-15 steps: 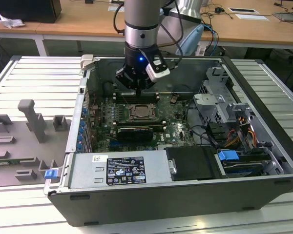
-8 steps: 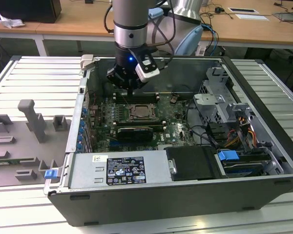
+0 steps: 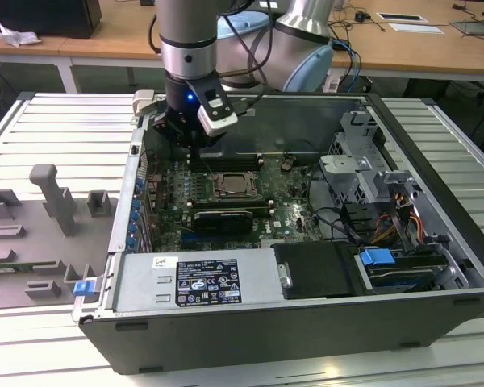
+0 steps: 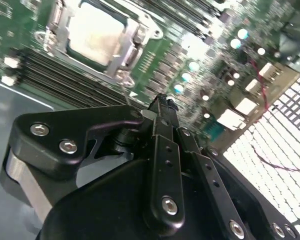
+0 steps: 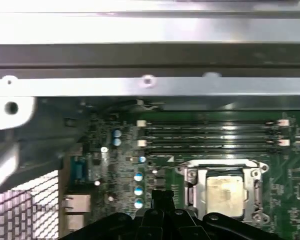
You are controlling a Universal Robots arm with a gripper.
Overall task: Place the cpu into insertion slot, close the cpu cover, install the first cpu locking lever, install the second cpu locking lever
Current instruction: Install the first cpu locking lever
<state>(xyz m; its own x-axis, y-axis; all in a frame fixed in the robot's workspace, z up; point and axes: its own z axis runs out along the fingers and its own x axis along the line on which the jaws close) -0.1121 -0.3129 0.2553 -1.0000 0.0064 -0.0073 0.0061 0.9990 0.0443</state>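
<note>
Tool hovers near the square, silvery-beige cpu, framed by cpu cover.

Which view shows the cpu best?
The second wrist view: the cpu is close and unobstructed, with its whole top face visible. The first wrist view shows it smaller, also from above. The exterior view shows it as a small distant square.

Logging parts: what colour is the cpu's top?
The cpu is silvery-beige; second wrist view shows it best.
</note>
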